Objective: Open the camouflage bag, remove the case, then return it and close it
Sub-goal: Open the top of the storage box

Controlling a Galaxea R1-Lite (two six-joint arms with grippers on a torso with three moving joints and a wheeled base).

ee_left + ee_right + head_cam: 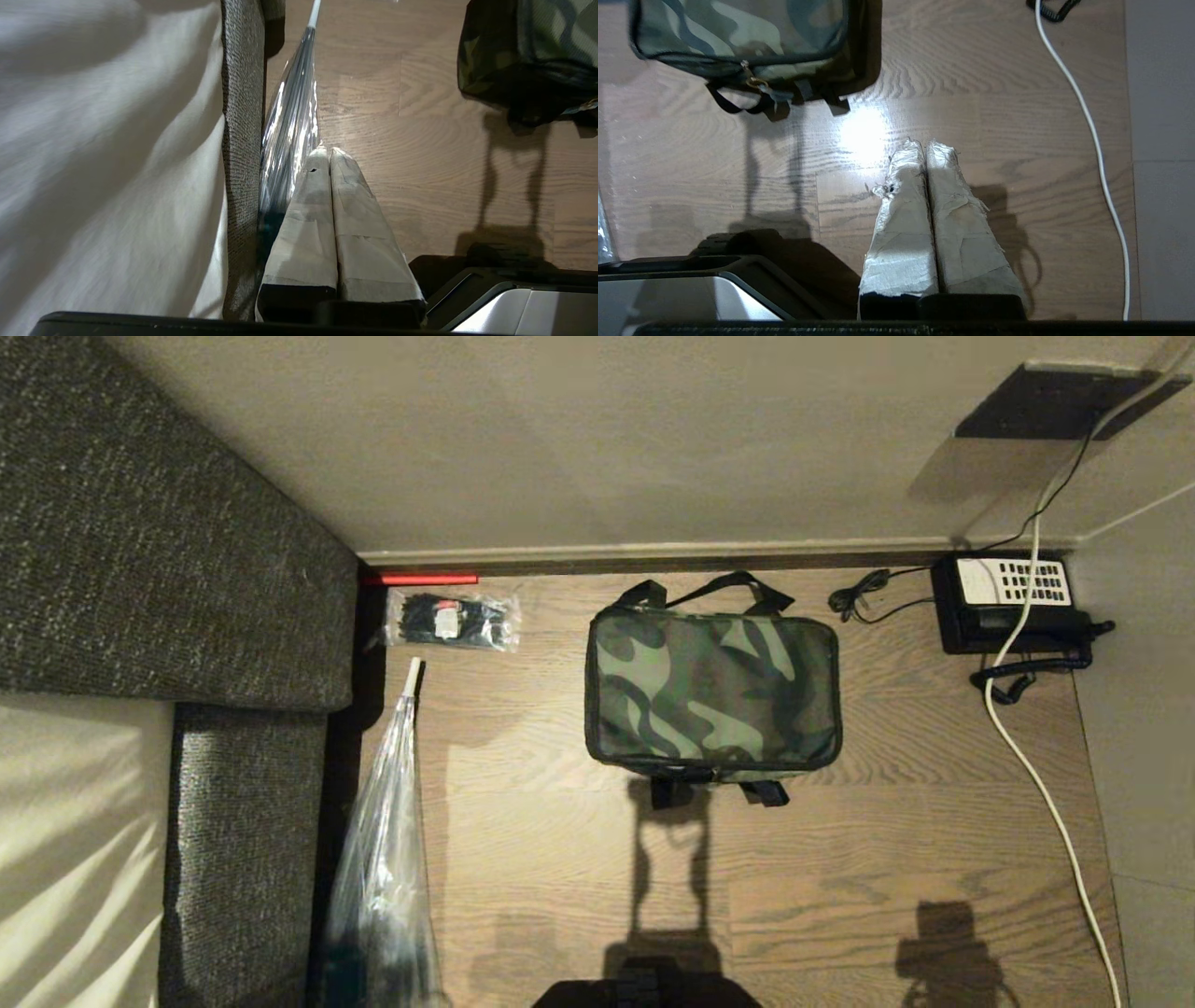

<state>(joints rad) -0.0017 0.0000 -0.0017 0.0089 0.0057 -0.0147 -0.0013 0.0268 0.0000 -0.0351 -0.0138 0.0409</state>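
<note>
Nearest you, both arms hang parked over bare floor: left gripper (pixel 329 154) by the sofa edge (pixel 240 154), right gripper (pixel 924 147) short of the bag, each w/ taped fingers pressed together, nothing held. Farther out, the camouflage bag (pixel 711 695) sits zipped on the floor near the wall, lid up, zipper pull (pixel 754 83) facing you, prob. for easy reach. Case not visible, presumably inside.

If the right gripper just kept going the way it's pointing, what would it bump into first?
Probably just the bare wooden floor. The right gripper, fingers shut, points at open boards; the camouflage bag lies off to one side and the white cable to the other. Depth is hard to judge.
</note>
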